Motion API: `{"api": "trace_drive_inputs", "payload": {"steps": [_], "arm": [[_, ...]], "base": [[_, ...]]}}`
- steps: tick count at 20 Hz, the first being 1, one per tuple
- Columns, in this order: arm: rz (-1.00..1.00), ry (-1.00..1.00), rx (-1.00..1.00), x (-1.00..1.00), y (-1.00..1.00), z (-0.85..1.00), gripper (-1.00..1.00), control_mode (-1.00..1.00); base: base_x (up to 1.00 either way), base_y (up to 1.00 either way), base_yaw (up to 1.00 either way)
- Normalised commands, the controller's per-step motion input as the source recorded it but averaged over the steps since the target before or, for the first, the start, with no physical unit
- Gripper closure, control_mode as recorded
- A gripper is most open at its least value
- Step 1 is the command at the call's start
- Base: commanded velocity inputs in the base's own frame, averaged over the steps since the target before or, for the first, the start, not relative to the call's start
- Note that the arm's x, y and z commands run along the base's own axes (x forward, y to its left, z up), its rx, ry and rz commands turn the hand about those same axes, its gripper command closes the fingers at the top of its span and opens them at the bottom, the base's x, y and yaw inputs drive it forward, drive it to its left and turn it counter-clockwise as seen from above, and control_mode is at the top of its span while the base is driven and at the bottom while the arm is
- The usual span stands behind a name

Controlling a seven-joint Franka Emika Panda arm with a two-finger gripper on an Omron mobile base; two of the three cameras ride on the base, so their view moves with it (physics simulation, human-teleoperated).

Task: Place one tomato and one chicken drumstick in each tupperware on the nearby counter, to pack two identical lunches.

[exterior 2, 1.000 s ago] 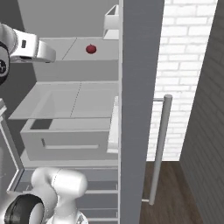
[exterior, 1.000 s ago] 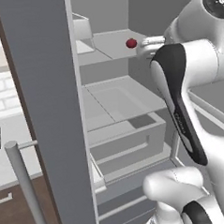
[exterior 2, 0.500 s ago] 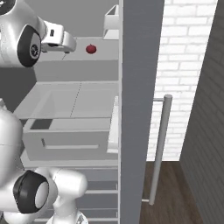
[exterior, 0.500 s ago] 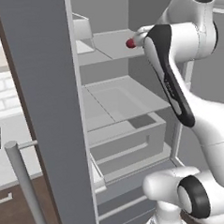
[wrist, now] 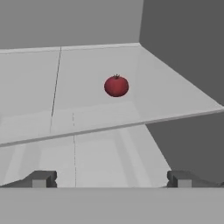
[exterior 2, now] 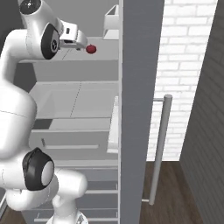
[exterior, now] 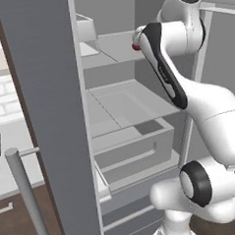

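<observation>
A tomato point(wrist: 116, 85) sits on an upper shelf point(wrist: 175, 100) inside an open fridge, around the middle of the shelf's depth, somewhat nearer its front edge than its back. The gripper point(exterior 2: 80, 45) hangs at shelf height just before the tomato, its jaws spread wide and not touching it. Below that shelf lie a second shelf point(exterior: 133, 101) and then a drawer point(exterior: 136, 143), while the door point(exterior 2: 140, 87) stands to the right with its handle bar point(exterior 2: 159, 148) beyond it.

Even flat rendered light, soft faint shadows under shelves, no glare, slight overall softness.
</observation>
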Motion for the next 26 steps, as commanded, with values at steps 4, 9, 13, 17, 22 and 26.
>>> {"api": "trace_drive_inputs", "payload": {"steps": [4, 9, 13, 17, 22, 26], "arm": [[0.0, 0.0, 0.0, 0.68, 0.0, -0.16, -1.0, -1.0], [0.0, 0.0, 0.0, 0.46, 0.0, -0.23, -1.0, -1.0], [-0.01, 0.0, 0.0, 0.62, 0.0, -0.1, -1.0, -1.0], [-0.02, 0.0, 0.0, 0.61, 0.0, -0.04, -1.0, -1.0], [0.0, 0.03, 0.01, 0.45, -0.06, -0.12, -1.0, -1.0], [-0.01, 0.03, 0.0, 0.54, -0.14, -0.19, -1.0, -1.0]], "base": [[0.0, 0.0, 0.0], [0.0, 0.0, 0.0], [0.0, 0.0, 0.0], [0.0, 0.0, 0.0], [0.0, 0.0, 0.0], [0.0, 0.0, 0.0]]}}
